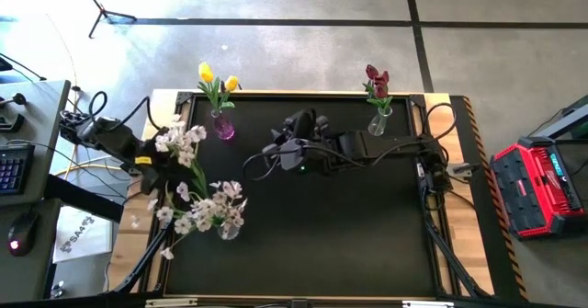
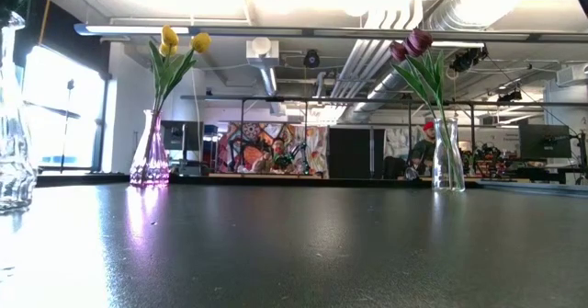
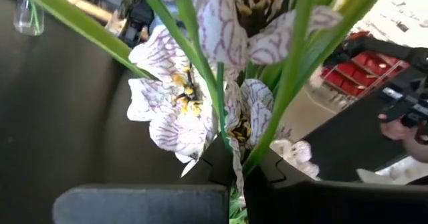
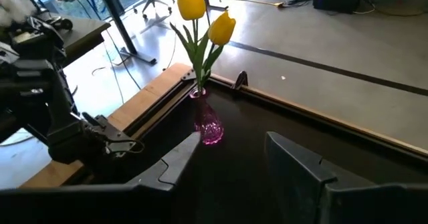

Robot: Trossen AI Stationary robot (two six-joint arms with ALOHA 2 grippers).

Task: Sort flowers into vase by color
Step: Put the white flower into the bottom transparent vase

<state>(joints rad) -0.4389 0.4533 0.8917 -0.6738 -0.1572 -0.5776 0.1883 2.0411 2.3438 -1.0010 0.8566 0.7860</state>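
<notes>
From above, you see the left end effector [image 1: 163,157] at the left edge of the dark surface [image 1: 312,225], clamped on the stems of a white spray [image 1: 184,142]. More white blossoms [image 1: 216,209] stand just below it near that edge, seemingly in a clear vase, though you cannot make the vase out well here. The held stems run roughly along the left edge, blossoms to both sides of the fingers. The yellow tulips [image 1: 217,80] sit in a purple vase [image 1: 223,127] at the far edge, close to this arm; the dark red tulips [image 1: 376,80] stand in a clear vase [image 1: 379,119] further right. The right end effector [image 1: 285,152] hovers mid-surface, empty, jaws parted.

At surface level, you see the yellow tulips [image 2: 180,43] and the red tulips [image 2: 412,43] upright and well apart, a glass vase [image 2: 13,115] at the left margin, and broad bare surface [image 2: 303,244] between.

Through the left wrist, white veined blossoms [image 3: 177,103] and green stems [image 3: 287,70] rise straight out of the closed fingers [image 3: 140,200], so the long axis points away from the wrist.

Through the right wrist, the open fingers [image 4: 297,164] face the purple vase [image 4: 208,127], with nothing between them. The left arm is nearer the white cluster.
</notes>
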